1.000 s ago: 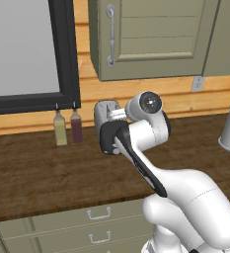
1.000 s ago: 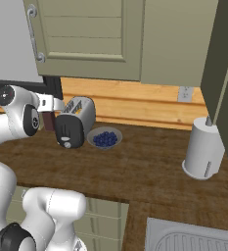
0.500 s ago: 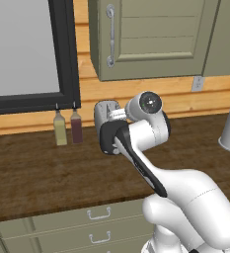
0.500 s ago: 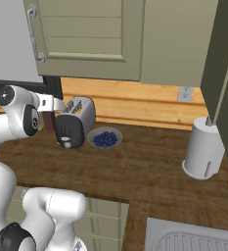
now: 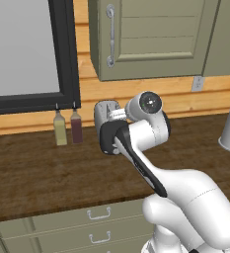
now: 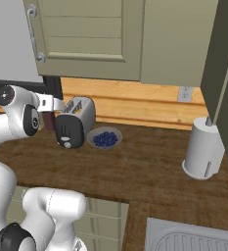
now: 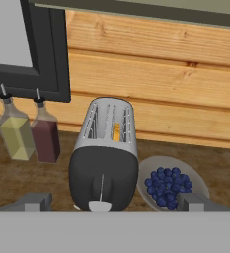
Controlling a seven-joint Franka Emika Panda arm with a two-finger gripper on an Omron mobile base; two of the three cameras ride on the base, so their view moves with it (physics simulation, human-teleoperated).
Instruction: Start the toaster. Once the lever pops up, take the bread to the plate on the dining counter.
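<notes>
One toaster [image 7: 105, 157], two slots, two bottles [image 7: 30, 131], one blueberry bowl [image 7: 173, 188]

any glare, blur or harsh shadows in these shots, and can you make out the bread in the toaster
Hand view: sharp, evenly lit, no glare; an orange-tan sliver shows in one slot of the toaster. Right base view: soft flat light, the bowl of blueberries crisp. Left base view: the arm hides part of the toaster.
</notes>
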